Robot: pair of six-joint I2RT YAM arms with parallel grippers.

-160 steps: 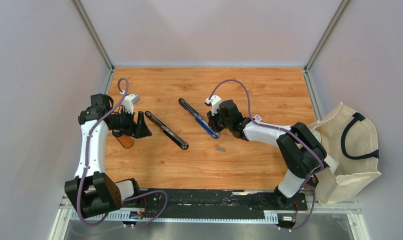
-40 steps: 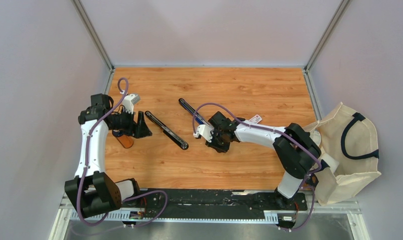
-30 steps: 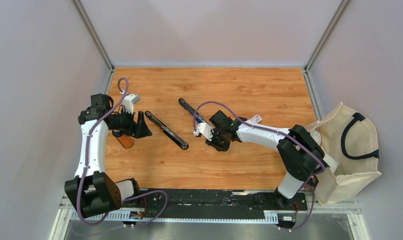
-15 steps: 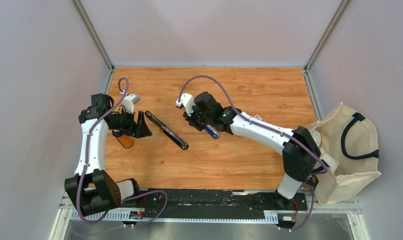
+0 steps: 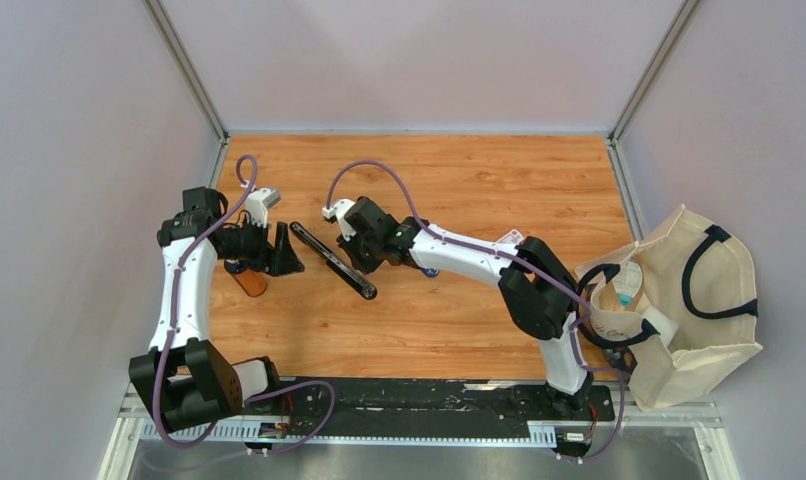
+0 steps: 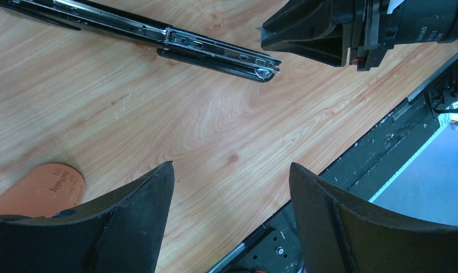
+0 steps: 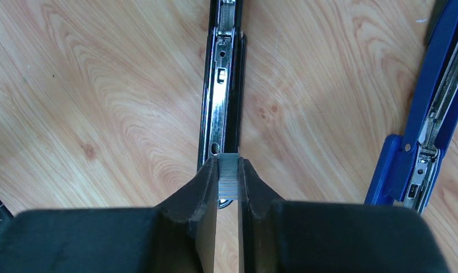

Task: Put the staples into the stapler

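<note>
The right gripper (image 7: 228, 168) is pinched almost shut on a short grey staple strip (image 7: 227, 183). It holds the strip over the near end of the black stapler (image 7: 222, 74), with the strip's length in line with the stapler's chrome channel. The left gripper (image 6: 231, 168) hangs wide open and empty, near an orange oval pad (image 6: 39, 185).

As I judge it, the task is about half done. The black stapler lies opened out flat on the wooden table (image 5: 479, 180) with its channel exposed, and 1 strip is in hand. The strip has yet to be seated in the channel and released, and the stapler has yet to be closed.

The overhead view shows both arms and a cream tote bag (image 5: 699, 300) at the table's right edge, but the right arm hides the strip. The right wrist view shows the strip best, and also a blue stapler (image 7: 431, 114) lying beside the black one. The left wrist view shows the right gripper from the side; the strip probably sits just above the channel, and a gap shows between them.
</note>
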